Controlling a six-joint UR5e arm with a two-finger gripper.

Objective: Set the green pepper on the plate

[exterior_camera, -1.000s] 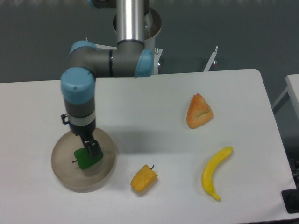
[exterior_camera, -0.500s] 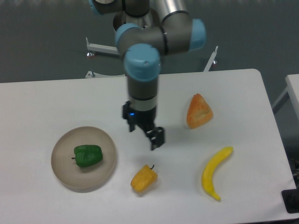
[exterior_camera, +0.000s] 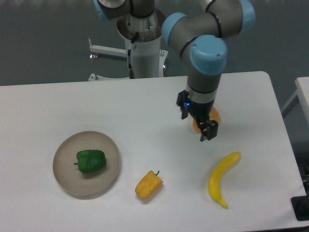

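A smooth curved banana (exterior_camera: pixel 221 179) is lying just below the gripper (exterior_camera: pixel 206 133), a yellow-orange pepper (exterior_camera: pixel 148 184) is lying lower to its left, and an orange piece (exterior_camera: pixel 213 117) is sitting partly hidden behind it. The gripper is holding nothing, but I cannot tell how far its jaws are standing apart. The glossy, lumpy green pepper (exterior_camera: pixel 91 161) is resting far to its left inside the round matte plate (exterior_camera: pixel 65 175).

No readable text, labels, brands, numbers or signs anywhere in the view.
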